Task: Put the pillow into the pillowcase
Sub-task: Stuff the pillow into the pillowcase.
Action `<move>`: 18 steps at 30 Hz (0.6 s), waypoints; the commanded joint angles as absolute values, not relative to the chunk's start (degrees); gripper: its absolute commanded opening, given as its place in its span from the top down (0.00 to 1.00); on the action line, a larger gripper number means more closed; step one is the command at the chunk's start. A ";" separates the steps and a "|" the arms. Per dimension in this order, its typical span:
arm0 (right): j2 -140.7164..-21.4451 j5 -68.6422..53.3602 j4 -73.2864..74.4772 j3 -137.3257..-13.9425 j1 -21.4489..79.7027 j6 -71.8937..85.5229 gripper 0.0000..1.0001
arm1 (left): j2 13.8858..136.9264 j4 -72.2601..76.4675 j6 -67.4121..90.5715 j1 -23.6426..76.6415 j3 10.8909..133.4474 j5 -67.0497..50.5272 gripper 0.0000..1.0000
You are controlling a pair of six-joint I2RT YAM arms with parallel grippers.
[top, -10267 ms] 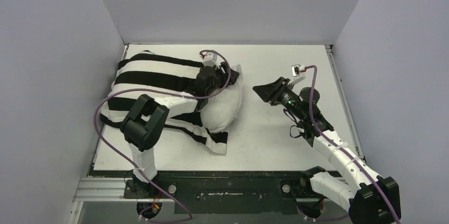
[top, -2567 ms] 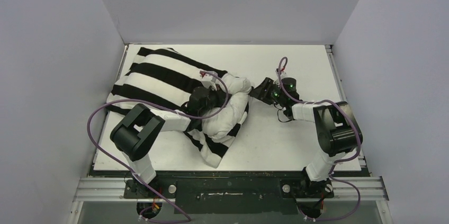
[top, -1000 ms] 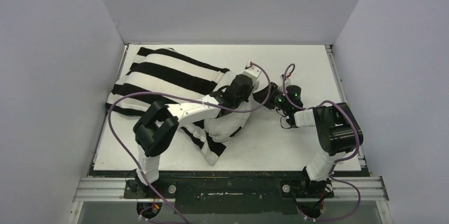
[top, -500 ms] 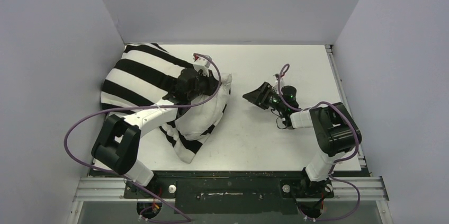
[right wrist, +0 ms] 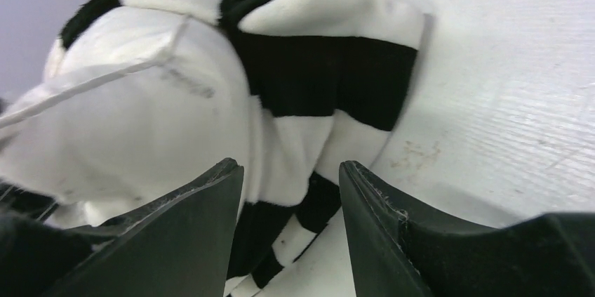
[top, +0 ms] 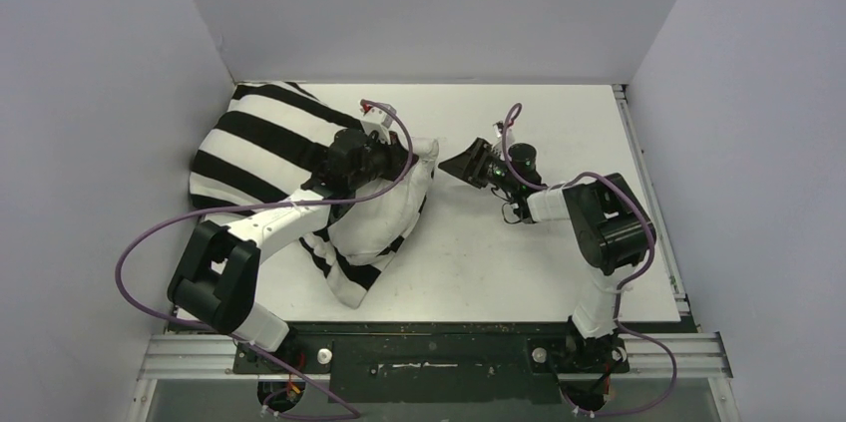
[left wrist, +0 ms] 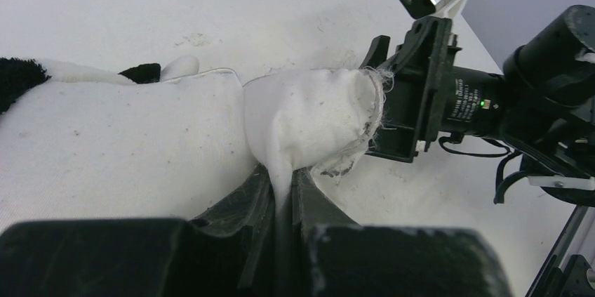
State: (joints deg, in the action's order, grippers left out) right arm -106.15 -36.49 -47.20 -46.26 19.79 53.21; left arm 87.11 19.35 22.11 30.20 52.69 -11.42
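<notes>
Starting at the near edge, a loose striped flap of the pillowcase [top: 254, 143] trails across the table [top: 519, 272] toward the arm bases. Just past it bulges the pillow [top: 384, 214], mostly sleeved, its bare white end poking out to the right.

The left gripper [left wrist: 281, 195] is pinched tight on that bare corner, with cloth squeezed between the jaws. The right gripper [right wrist: 291, 170] sits just beside the corner on its right, jaws about half spread and holding nothing. It looks left at the case's striped hem wrapping under the white bulge.

So the mouth lies left of the right gripper, and the left is the nearer arm for it. The bundle's long axis runs from mid-table away to the far-left corner, where the striped end is spread out.

As for writing, there's fine print on the right gripper's body and a faint grey mark by the pillow seam. Both are too small to read.
</notes>
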 commanded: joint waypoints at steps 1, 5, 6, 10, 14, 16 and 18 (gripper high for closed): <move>-109.33 -37.88 -49.44 -49.53 19.95 53.84 0.47 | 84.13 24.59 23.46 29.97 52.97 -14.11 1.00; -110.93 -39.19 -49.26 -50.86 21.29 54.20 0.46 | 84.24 25.23 24.15 30.05 52.98 -14.12 1.00; -111.29 -39.32 -49.67 -50.86 21.47 54.77 0.46 | 84.39 25.15 24.27 30.06 53.11 -14.23 1.00; -112.92 -39.95 -47.74 -52.73 22.97 54.19 0.45 | 84.56 26.02 24.83 30.06 52.58 -14.41 1.00; -113.66 -39.27 -47.30 -53.20 23.80 54.31 0.45 | 84.15 26.12 25.05 30.06 51.68 -14.46 1.00; -113.98 -39.29 -47.07 -53.79 24.26 54.23 0.45 | 83.87 26.03 25.00 30.06 51.59 -14.46 1.00; -114.34 -39.40 -46.11 -54.70 24.85 53.70 0.45 | 83.70 26.03 25.09 30.06 51.48 -14.32 1.00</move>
